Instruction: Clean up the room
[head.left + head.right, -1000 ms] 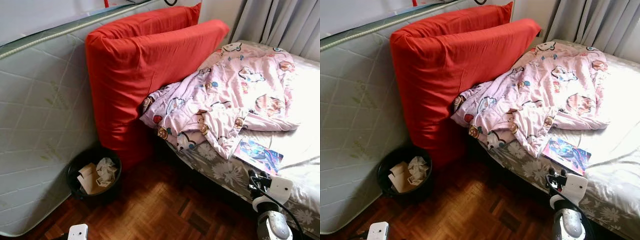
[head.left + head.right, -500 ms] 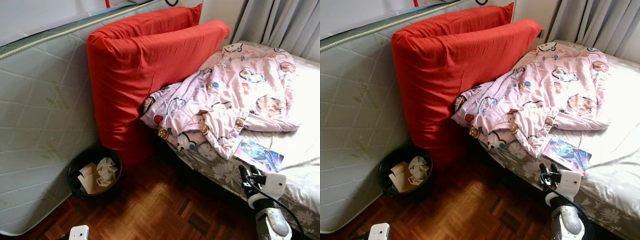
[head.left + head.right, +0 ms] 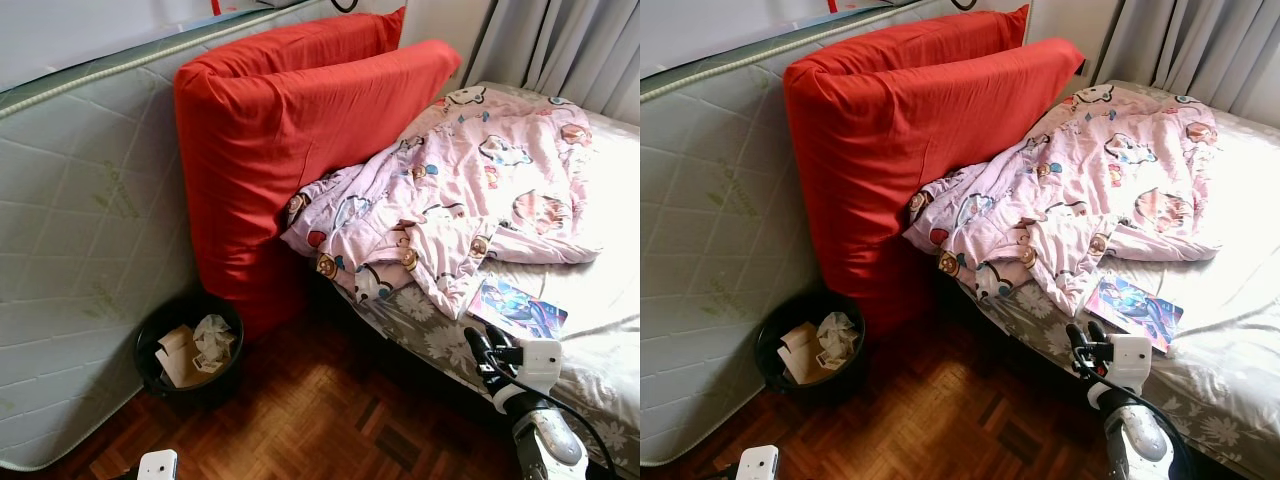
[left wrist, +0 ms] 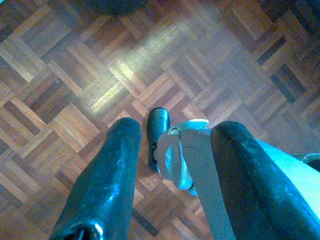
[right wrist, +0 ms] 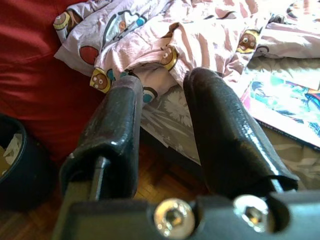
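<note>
right gripper (image 3: 1081,334): lower right, fingers parted, holding nothing, at bed edge | colourful book (image 3: 517,309): right of centre on bed (image 3: 600,290), beside pink blanket (image 3: 460,200) | left gripper (image 4: 170,165): parted over parquet floor (image 3: 310,420) | black bin (image 3: 188,345): lower left, paper scraps inside

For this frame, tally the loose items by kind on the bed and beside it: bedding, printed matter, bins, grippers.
Red folded cushion: 1
Pink cartoon blanket: 1
Colourful booklet on the bed: 1
Black waste bin with crumpled paper: 1
Grippers: 2, right gripper raised by the bed edge, left gripper hanging over the parquet floor
Total: 6
</note>
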Controlling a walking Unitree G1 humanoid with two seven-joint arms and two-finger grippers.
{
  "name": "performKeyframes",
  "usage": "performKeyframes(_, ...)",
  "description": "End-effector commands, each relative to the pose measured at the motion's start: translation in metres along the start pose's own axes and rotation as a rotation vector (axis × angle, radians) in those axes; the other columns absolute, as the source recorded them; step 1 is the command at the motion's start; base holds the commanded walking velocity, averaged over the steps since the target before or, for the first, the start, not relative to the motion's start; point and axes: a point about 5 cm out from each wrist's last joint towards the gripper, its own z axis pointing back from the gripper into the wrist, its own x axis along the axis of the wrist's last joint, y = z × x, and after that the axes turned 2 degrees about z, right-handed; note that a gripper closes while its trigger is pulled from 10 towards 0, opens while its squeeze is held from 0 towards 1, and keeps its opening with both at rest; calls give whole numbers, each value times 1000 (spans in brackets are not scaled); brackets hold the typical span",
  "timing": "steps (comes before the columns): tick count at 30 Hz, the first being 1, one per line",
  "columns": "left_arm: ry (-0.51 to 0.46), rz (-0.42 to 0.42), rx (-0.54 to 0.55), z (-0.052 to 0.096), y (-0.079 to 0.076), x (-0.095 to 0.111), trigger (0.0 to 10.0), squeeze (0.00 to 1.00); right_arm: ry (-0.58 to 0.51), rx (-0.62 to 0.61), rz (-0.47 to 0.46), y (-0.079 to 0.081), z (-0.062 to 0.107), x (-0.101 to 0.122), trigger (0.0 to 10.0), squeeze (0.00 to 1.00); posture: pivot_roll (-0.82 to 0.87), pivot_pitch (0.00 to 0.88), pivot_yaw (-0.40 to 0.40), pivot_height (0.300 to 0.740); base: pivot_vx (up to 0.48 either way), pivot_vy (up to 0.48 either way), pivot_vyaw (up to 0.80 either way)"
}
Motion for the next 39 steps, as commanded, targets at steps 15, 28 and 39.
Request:
performKeyframes(15, 11, 14, 6, 1, -1, -5, 10000, 0, 31, -14, -16, 2, -1, -3, 10000, 0, 83, 94, -94, 740, 0, 0, 0)
performKeyframes(28, 9, 11, 4, 0, -1, -4, 10000, 0, 64, -30, -24, 2, 0, -9, 10000, 0, 80, 95, -91, 740, 0, 0, 0)
performKeyframes(39, 7, 9, 5, 0, -1, -3, 10000, 0, 79, -137, -34, -5, 2, -11, 10000, 0, 83, 93, -90, 740, 0, 0, 0)
